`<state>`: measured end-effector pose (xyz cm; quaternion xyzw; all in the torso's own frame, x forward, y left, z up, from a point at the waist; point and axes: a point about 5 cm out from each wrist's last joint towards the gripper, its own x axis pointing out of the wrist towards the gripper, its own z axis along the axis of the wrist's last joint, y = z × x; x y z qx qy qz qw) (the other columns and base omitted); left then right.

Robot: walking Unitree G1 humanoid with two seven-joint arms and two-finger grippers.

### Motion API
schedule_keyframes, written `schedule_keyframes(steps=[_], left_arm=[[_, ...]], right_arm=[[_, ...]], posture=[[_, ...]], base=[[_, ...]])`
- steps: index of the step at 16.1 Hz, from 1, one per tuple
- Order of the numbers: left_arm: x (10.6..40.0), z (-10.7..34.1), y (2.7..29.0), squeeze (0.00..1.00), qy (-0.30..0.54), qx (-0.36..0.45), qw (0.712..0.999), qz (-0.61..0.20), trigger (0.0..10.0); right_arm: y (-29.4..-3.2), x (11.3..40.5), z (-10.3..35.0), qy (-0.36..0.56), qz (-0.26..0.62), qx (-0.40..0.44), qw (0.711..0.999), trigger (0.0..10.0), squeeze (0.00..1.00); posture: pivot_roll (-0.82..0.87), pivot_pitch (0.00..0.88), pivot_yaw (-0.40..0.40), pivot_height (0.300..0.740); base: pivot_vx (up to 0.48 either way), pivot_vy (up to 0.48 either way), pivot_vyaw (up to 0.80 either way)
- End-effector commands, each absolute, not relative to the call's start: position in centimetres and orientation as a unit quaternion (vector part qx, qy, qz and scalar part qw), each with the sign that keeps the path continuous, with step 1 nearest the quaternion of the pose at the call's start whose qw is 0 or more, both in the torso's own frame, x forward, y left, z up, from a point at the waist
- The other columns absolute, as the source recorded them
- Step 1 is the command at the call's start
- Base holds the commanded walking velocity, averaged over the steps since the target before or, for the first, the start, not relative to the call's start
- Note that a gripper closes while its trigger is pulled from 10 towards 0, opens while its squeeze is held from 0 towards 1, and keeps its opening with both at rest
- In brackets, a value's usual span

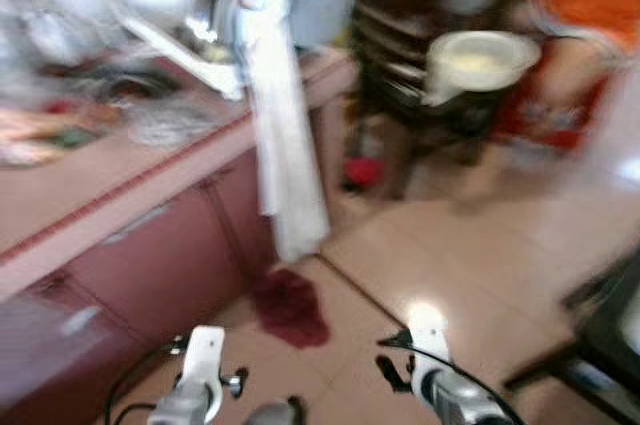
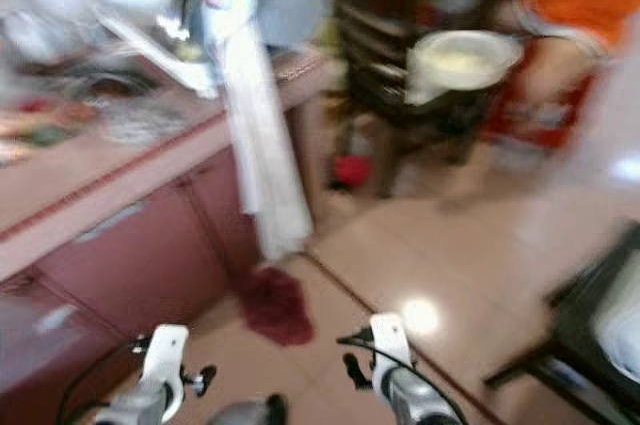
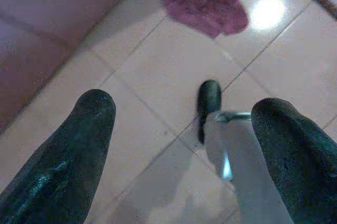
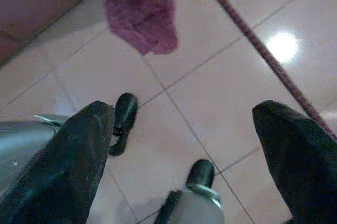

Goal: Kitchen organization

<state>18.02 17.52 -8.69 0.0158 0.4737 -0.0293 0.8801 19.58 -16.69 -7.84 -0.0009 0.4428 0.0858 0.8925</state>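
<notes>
Head views, blurred: a pink tabletop (image 1: 150, 170) carries smeared clutter; a white cloth (image 1: 285, 145) hangs off its edge, and a crumpled maroon rag (image 1: 290, 307) lies on the glossy tiled floor (image 1: 450, 245). A chair beside a person in orange (image 1: 585, 5) holds a pale pot (image 1: 478, 60), its contents unclear.

Left wrist view: left end effector (image 3: 184, 145) spread wide above tile.

Right wrist view: right end effector (image 4: 184, 150) likewise spread, rag beyond.
</notes>
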Motion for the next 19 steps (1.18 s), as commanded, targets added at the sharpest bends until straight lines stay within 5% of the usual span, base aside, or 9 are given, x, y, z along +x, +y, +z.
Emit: schedule_keyframes(steps=[1, 6, 14, 19], left_arm=[[17.9, -8.7, 17.9, 0.0, 0.474, 0.015, 0.88, -0.025, 10.0], [20.0, -7.4, 18.5, 0.0, 0.425, 0.008, 0.904, -0.042, 10.0], [23.6, -3.4, 20.5, 0.0, 0.247, -0.007, 0.968, -0.046, 10.0], [23.1, 2.6, 19.8, 0.0, 0.045, 0.023, 0.997, -0.058, 10.0]], right_arm=[[-16.8, 19.5, -7.8, 0.443, 0.086, -0.003, 0.892, 10.0, 0.0], [-16.9, 20.2, -7.4, 0.421, 0.073, 0.016, 0.904, 10.0, 0.0], [-19.9, 25.3, -2.8, 0.248, 0.019, 0.071, 0.966, 10.0, 0.0], [-20.6, 25.5, 1.1, 0.121, 0.021, 0.069, 0.99, 10.0, 0.0]], posture=[[0.01, 0.0, 0.064, 0.74], [0.0, 0.0, 0.07, 0.74], [0.01, 0.0, 0.063, 0.74], [0.01, 0.0, 0.045, 0.74]], base=[[0.0, 0.0, 0.8], [0.0, 0.0, 0.8], [0.0, 0.0, 0.8], [0.0, 0.0, 0.8]])
